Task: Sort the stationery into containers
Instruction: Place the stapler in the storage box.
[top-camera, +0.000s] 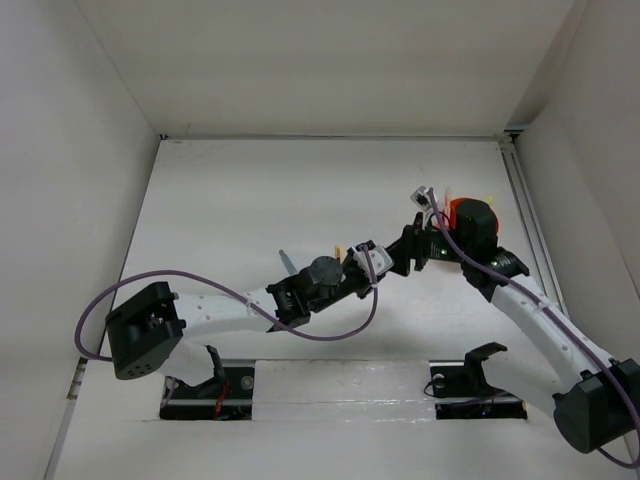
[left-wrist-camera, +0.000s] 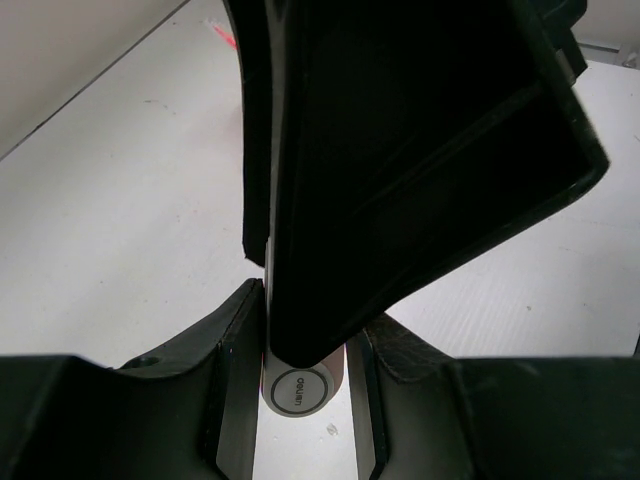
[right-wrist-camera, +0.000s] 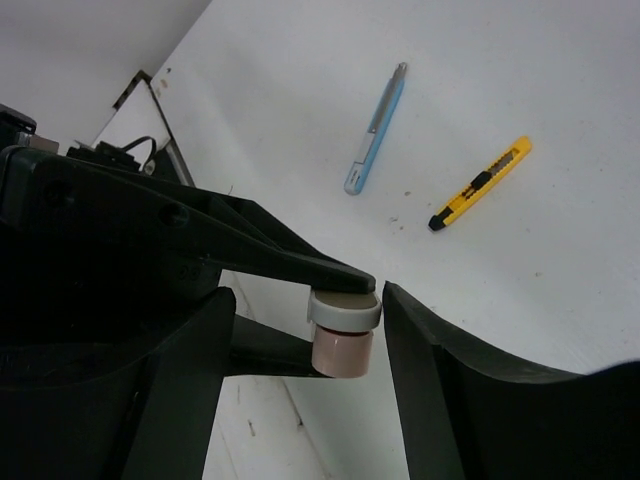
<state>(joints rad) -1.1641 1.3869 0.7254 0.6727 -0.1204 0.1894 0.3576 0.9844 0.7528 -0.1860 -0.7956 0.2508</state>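
Observation:
My left gripper (left-wrist-camera: 308, 400) is shut on the small grey-pink piece (left-wrist-camera: 298, 390), a short cylinder with a grey cap and a pink body (right-wrist-camera: 343, 328). In the right wrist view my right gripper (right-wrist-camera: 310, 370) stands open around that piece. Its right finger (right-wrist-camera: 450, 390) is close beside the cap and its left finger (right-wrist-camera: 170, 390) is well apart. Both grippers meet above the table right of centre (top-camera: 412, 246). The orange tub (top-camera: 472, 216) sits just behind them, partly hidden by the right wrist. A blue utility knife and a yellow-black one (right-wrist-camera: 481, 183) lie on the table.
The blue utility knife and the yellow-black one (top-camera: 340, 252) lie just beside the left forearm. White walls close the table in at the back and both sides. A rail (top-camera: 528, 215) runs along the right edge.

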